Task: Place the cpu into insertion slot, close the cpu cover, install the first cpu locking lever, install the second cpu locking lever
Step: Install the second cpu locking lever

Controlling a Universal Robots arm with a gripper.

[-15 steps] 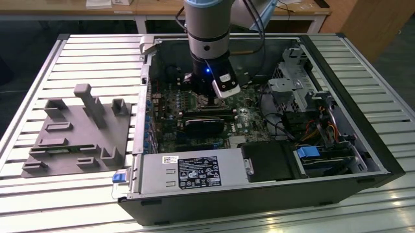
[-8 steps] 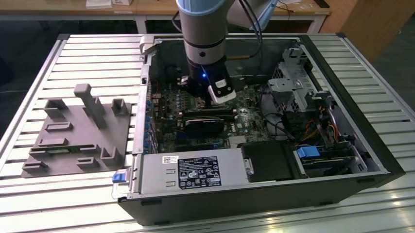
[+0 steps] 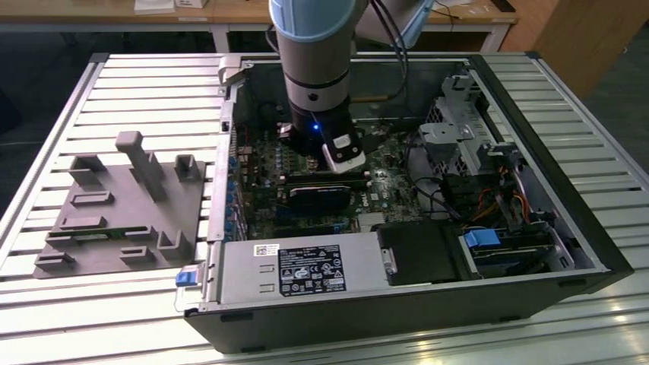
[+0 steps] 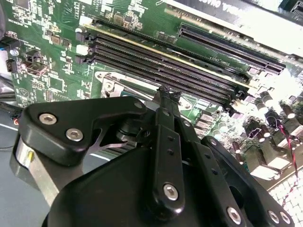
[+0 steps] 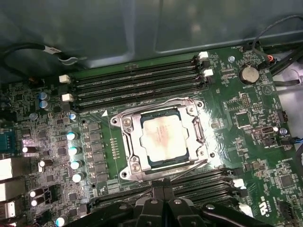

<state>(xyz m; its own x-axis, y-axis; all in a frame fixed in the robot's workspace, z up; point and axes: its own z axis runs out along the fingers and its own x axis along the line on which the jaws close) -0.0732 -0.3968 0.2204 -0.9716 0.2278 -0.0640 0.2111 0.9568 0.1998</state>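
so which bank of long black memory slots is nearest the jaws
The bank of long black memory slots just beside the gripper; the other bank lies beyond the silver-framed socket.

cpu (image 5: 163, 138) seated in insertion slot (image 5: 124, 124) | cpu cover (image 5: 132, 152) shut, framing the chip | memory slots (image 5: 137, 85) on both sides of socket | gripper (image 5: 163, 196) fingertips together at frame edge, just beside socket

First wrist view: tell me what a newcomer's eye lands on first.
The silver-topped cpu sits in the insertion slot at the middle of the green board, with the cpu cover lying flat around it. The black claw hangs just past the socket's edge, over the long memory slots on that side.
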